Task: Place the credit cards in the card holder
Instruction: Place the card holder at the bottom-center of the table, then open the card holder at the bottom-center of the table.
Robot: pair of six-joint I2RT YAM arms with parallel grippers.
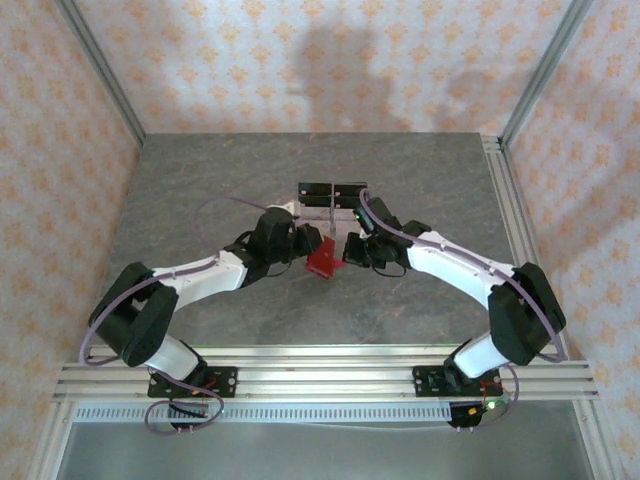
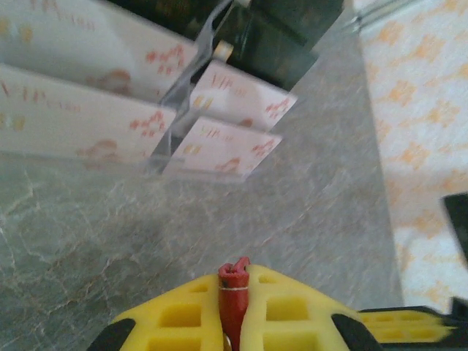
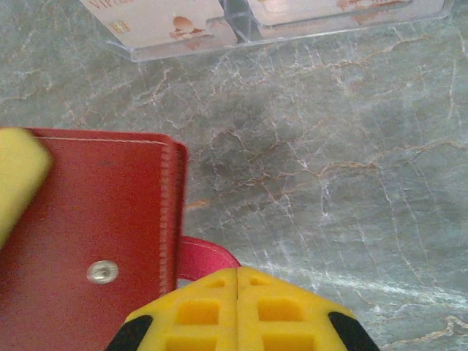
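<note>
The red card holder point(image 1: 322, 258) hangs above the table between both arms. My left gripper point(image 1: 305, 250) is shut on one edge of it; a thin red fold point(image 2: 234, 292) shows pinched between its yellow fingers point(image 2: 183, 314). My right gripper point(image 3: 238, 272) is shut, with the holder's red side tab point(image 3: 205, 256) running in under its fingertips. The holder's snap-button face point(image 3: 95, 234) lies left of those jaws, and a yellow left finger point(image 3: 18, 175) presses its far corner. Pale pinkish credit cards point(image 2: 227, 142) stand in slots just beyond, also along the top of the right wrist view point(image 3: 157, 18).
A clear plastic stand holds the pale cards and black cards right behind the grippers. Grey marbled table point(image 1: 200, 200) stretches to both sides. Aluminium rails point(image 1: 505, 200) and patterned walls point(image 1: 60, 150) enclose the area.
</note>
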